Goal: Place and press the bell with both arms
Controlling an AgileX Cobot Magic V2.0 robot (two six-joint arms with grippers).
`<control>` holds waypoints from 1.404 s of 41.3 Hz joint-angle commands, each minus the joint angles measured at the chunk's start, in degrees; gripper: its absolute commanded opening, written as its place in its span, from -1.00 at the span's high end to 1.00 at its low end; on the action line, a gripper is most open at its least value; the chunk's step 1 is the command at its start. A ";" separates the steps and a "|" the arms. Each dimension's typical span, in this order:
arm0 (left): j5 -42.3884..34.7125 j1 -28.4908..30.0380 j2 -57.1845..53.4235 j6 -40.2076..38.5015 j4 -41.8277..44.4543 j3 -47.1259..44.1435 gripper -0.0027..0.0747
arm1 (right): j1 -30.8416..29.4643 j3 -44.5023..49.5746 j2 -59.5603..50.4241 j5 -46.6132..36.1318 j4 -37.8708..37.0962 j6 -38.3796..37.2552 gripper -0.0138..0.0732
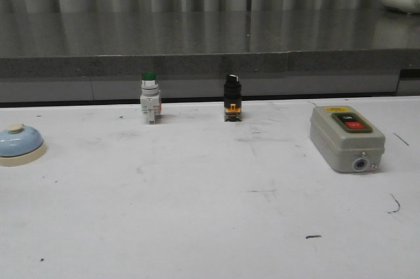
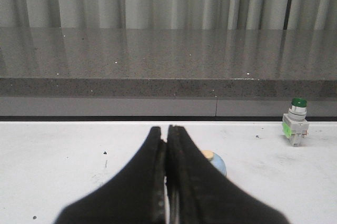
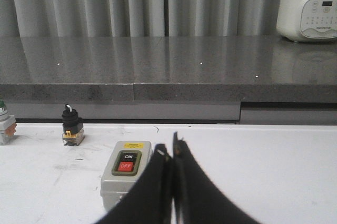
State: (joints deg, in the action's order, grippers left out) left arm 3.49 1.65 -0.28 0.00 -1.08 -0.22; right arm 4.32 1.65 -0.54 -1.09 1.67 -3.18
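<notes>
The light-blue bell [image 1: 20, 142] with cream base and cream button sits at the far left of the white table in the front view. No arm shows in that view. In the left wrist view my left gripper [image 2: 167, 129] is shut with nothing in it, and the bell [image 2: 215, 162] peeks out beyond one finger, mostly hidden behind it. In the right wrist view my right gripper [image 3: 172, 145] is shut and empty, with the bell out of view.
A grey switch box [image 1: 346, 138] with ON and OFF buttons stands at the right; it lies ahead of and below the right gripper as the switch box [image 3: 126, 174]. A green push button [image 1: 149, 97] and a black selector switch [image 1: 232, 97] stand at the table's back. Behind runs a dark stone counter [image 1: 210, 42].
</notes>
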 commanded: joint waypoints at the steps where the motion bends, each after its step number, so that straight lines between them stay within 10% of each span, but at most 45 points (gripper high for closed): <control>1: -4.55 -0.34 -0.93 -0.51 -0.36 -1.38 0.98 | -0.30 -0.43 -0.98 -5.05 -0.13 0.30 0.84; 43: -9.19 -0.34 -0.93 -0.51 -0.36 -0.66 0.98 | -0.30 -2.27 -0.98 -4.58 -0.13 0.30 0.84; 58: -2.31 -0.34 0.86 -0.51 -0.36 18.56 0.98 | -0.30 -19.33 0.34 10.06 -2.76 3.18 0.84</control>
State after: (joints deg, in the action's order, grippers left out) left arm 2.57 1.65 -0.28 0.00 -1.08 12.38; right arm 4.32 -12.22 -0.54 9.90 0.69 -1.37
